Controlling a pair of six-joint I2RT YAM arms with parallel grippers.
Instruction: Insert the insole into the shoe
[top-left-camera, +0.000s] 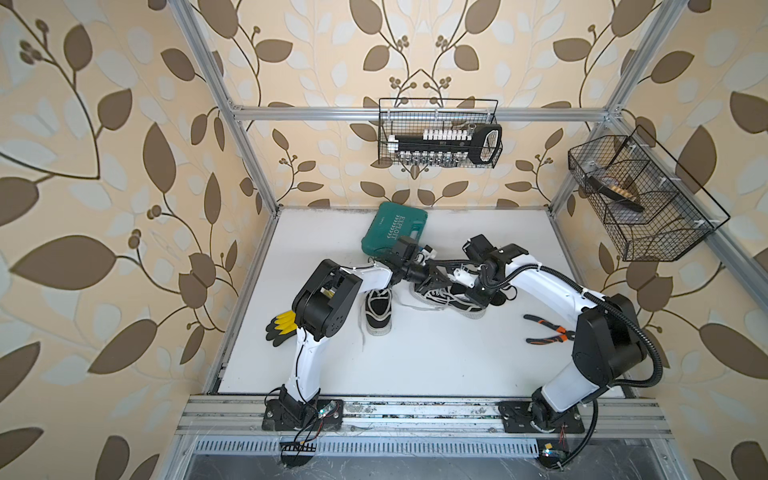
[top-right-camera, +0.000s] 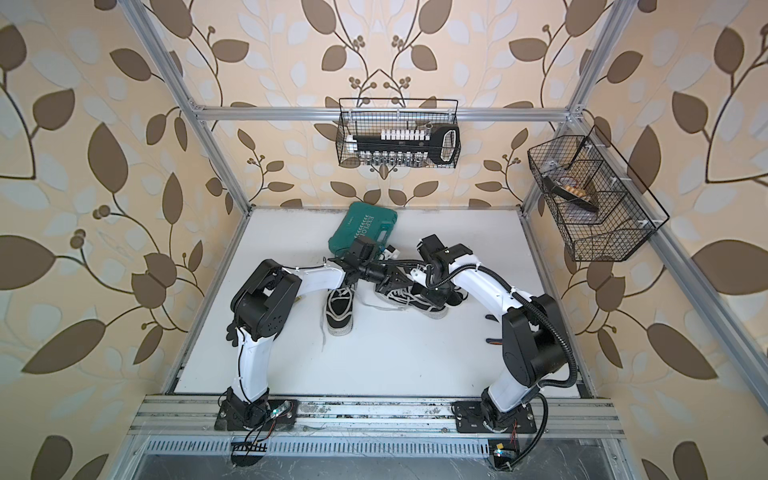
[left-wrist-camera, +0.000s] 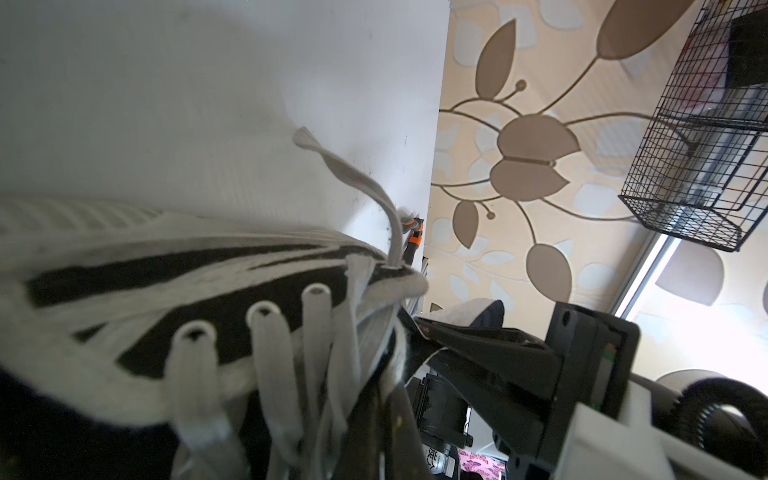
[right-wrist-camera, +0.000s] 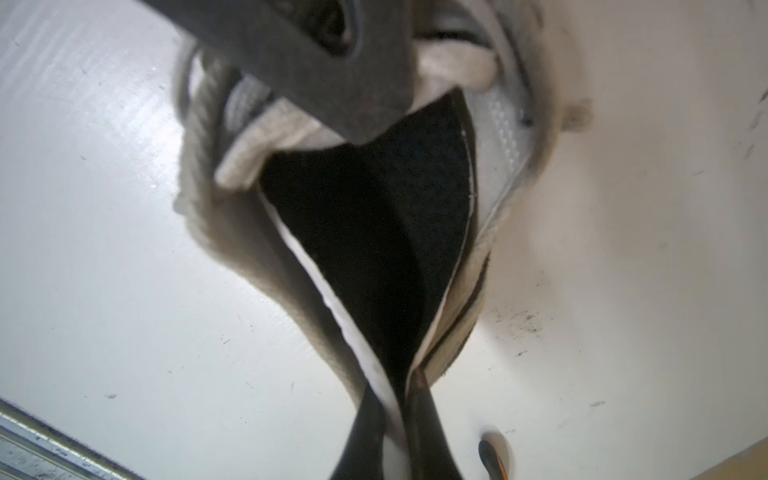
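White table (top-left-camera: 415, 361) stands inside a metal frame, with leaf-pattern wallpaper around it. On it the shoe (top-left-camera: 442, 298) lies between the two pincers. Its long axis goes from one pincer to the other: the toe is on the side of the left pincer (top-left-camera: 434, 286), and the heel and the mouth are on the side of the right pincer (right-wrist-camera: 397, 382).

The left pincer is closed and grips the shoe at its upper part, by the laces (left-wrist-camera: 266, 353); exactly which part I cannot tell.

The right pincer is closed on the insole (right-wrist-camera: 365, 232). The insole is bent along its length like a gutter, black face inside, white edge outside. Its rear end is pinched between the fingers (right-wrist-camera: 428, 419) of the right pincer. Its front end points away from this pincer, into the mouth of the shoe, so its long axis is nearly in line with the shoe.

Pliers (top-left-camera: 548, 330) lie well apart from the right pincer, on its side away from the shoe. A second shoe (top-left-camera: 378, 311) lies near the left pincer, beside its arm.
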